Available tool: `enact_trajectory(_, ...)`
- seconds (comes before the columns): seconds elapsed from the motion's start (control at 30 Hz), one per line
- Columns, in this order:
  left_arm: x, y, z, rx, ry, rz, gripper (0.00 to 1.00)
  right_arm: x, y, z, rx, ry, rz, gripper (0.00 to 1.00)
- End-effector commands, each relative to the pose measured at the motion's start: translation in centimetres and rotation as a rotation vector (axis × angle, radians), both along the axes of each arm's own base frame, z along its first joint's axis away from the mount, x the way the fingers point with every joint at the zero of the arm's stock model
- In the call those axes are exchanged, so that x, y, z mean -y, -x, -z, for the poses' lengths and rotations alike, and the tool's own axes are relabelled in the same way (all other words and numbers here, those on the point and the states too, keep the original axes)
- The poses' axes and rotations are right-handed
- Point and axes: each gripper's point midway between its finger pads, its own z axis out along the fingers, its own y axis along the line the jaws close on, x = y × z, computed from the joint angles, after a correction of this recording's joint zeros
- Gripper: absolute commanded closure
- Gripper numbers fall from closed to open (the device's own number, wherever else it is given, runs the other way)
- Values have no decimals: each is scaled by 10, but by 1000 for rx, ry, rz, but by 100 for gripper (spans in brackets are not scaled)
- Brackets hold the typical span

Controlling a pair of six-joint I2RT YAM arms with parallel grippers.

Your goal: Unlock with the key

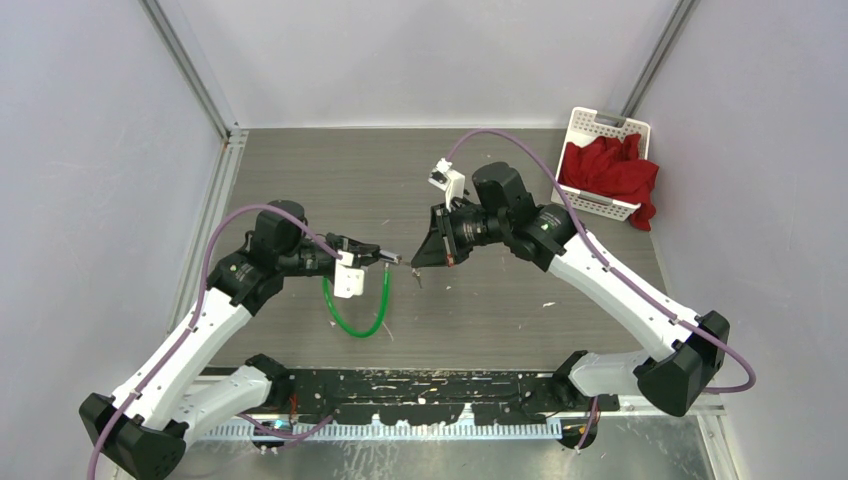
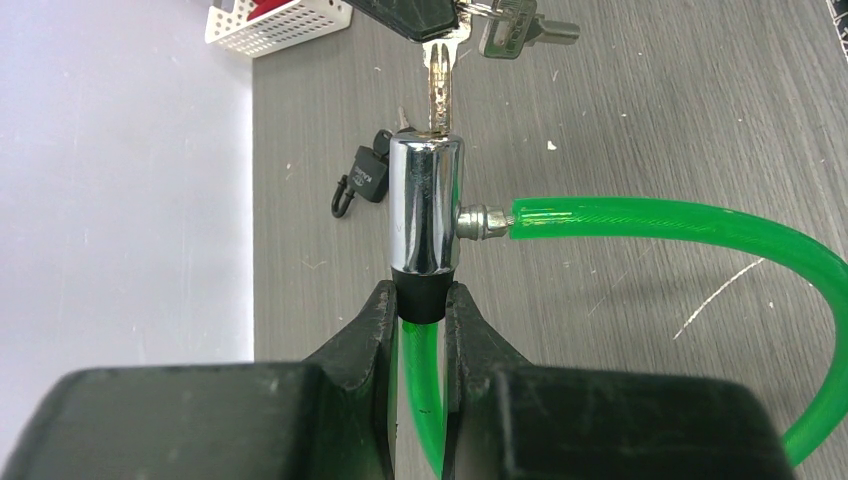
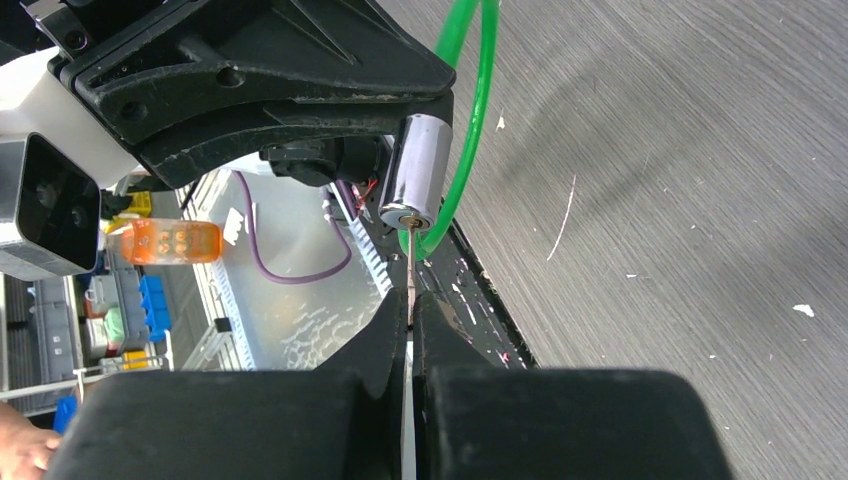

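Note:
The lock is a chrome cylinder [image 2: 425, 205] on a green cable [image 2: 660, 220] that loops over the table. My left gripper [image 2: 420, 300] is shut on the cylinder's black end and holds it above the table. From the other side, my right gripper [image 3: 410, 312] is shut on the key [image 3: 409, 265], seen edge-on. The key's blade [image 2: 440, 90] meets the cylinder's end face, with its tip at the keyhole and most of the blade outside. In the top view the left gripper [image 1: 375, 257] and right gripper [image 1: 418, 262] face each other mid-table, and the cable [image 1: 360, 322] hangs below.
A small black padlock [image 2: 362, 180] lies on the table beyond the cylinder. Spare keys [image 2: 520, 30] hang by the right gripper. A white basket [image 1: 600, 125] holding a red cloth [image 1: 610, 170] stands at the back right. Walls close in the left, back and right.

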Motion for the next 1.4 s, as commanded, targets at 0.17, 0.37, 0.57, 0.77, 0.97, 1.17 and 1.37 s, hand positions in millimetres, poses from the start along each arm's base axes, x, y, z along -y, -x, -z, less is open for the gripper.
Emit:
enact_trajectory(0.17,5,6,-26,93,50,51,100,-7,-6,-15,49,-63,16,99)
enact_trajectory(0.37,5,8,-25,91,47,59,100,-6,-6,-17,60,-65,21,99)
enact_trajectory(0.57,5,9,-26,92,49,63,100,-5,-7,-14,60,-51,30,99)
enact_trajectory(0.77,5,9,-27,97,50,64,100,-4,-8,-9,54,-32,32,99)
enact_trajectory(0.97,6,10,-27,95,52,66,100,-1,-11,-4,61,-1,44,99)
enact_trajectory(1.17,6,10,-28,94,54,66,100,0,-11,-3,65,3,45,99)
enact_trajectory(1.37,6,11,-29,95,56,70,100,1,-10,-7,73,-5,48,99)
